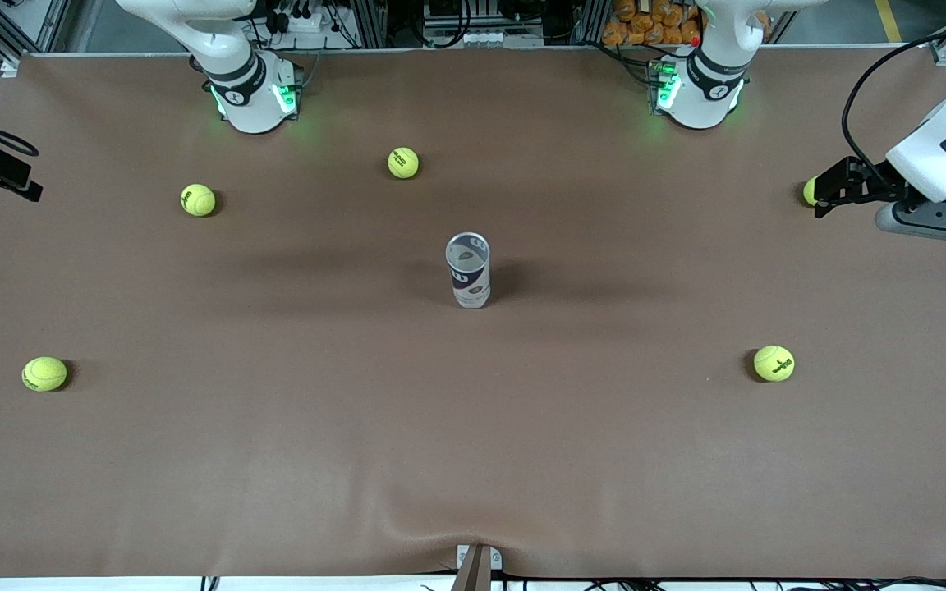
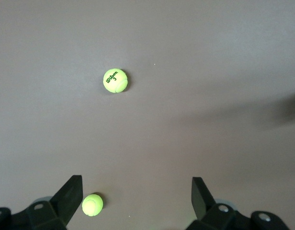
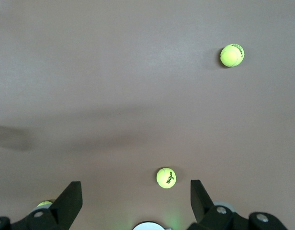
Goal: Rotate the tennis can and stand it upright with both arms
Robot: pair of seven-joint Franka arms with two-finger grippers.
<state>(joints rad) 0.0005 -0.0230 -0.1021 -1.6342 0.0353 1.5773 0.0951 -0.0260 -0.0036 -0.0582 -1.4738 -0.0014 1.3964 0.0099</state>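
The tennis can [image 1: 468,271] stands upright near the middle of the table, its open silvery rim up and its white and navy label facing the front camera. Neither gripper touches it. My left gripper [image 1: 830,193] is open and empty, up over the left arm's end of the table, above a tennis ball [image 1: 809,191]. In the left wrist view the gripper [image 2: 137,191] shows that ball [image 2: 92,204] beside one finger. My right gripper [image 1: 5,174] is open and empty over the right arm's end of the table; it also shows in the right wrist view [image 3: 136,191].
Loose tennis balls lie around the can: one [image 1: 198,199] and one [image 1: 403,162] near the right arm's base [image 1: 251,98], one [image 1: 44,373] toward the right arm's end, one [image 1: 773,363] toward the left arm's end. A bracket [image 1: 477,562] sits at the table's front edge.
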